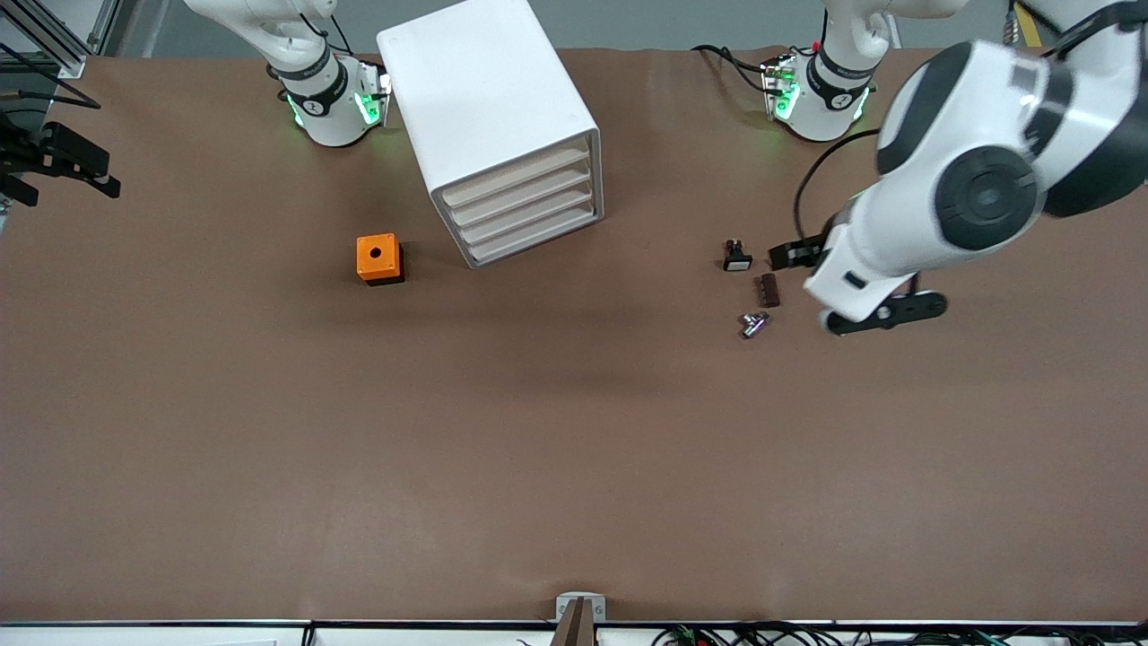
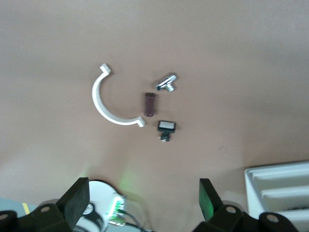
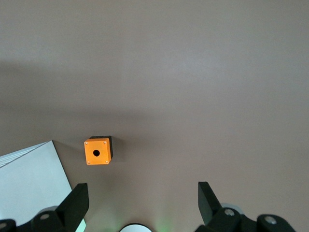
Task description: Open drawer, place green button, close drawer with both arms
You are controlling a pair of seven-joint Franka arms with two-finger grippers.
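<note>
Robotics lab bench

Two white arms are standing on green-lit bases (image 1: 336,108) along a table (image 1: 538,431) that is wearing a plain brown cover, cables (image 1: 762,635) are trailing along its near edge, and aluminium framing (image 1: 45,40) is showing at one corner.
</note>
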